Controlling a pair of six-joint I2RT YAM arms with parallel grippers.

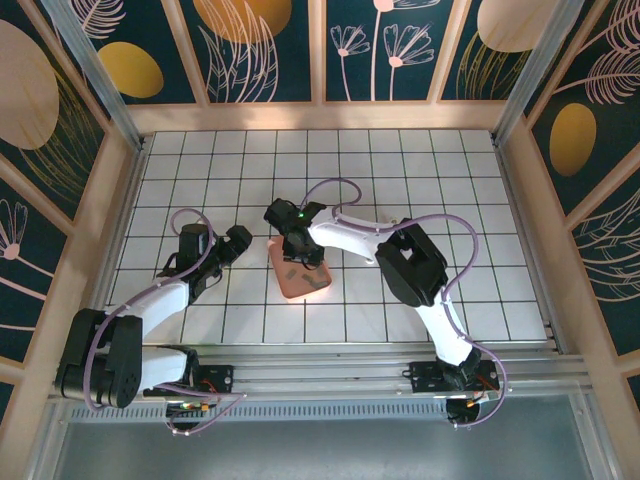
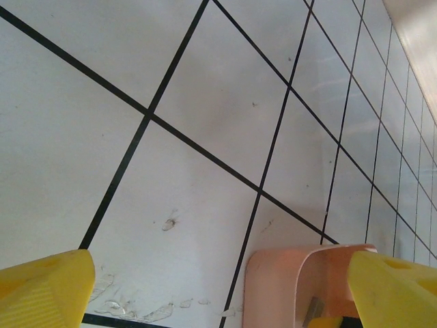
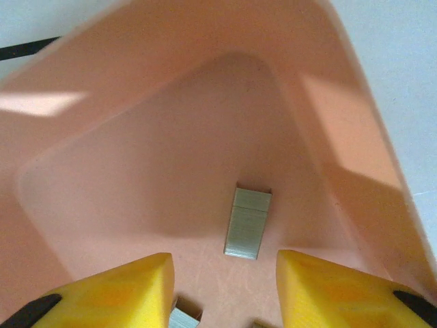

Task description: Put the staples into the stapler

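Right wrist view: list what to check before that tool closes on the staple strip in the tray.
1. Staple strip flat on the tray floor: ok.
2. Right tool open, holding nothing: ok.
3. Strip between its fingers: not ok, it lies beyond the tips.
4. Second strip clear of the closing path: cannot tell.
5. Left tool open, beside the tray: ok.

tray (image 1: pixel 308 288) mid-table (image 1: pixel 400 170), staples (image 3: pixel 247 222) lying inside tray, right gripper (image 3: pixel 224 265) above tray's 12 o'clock end, left gripper (image 1: pixel 240 241) near tray's 9 o'clock side, not touching
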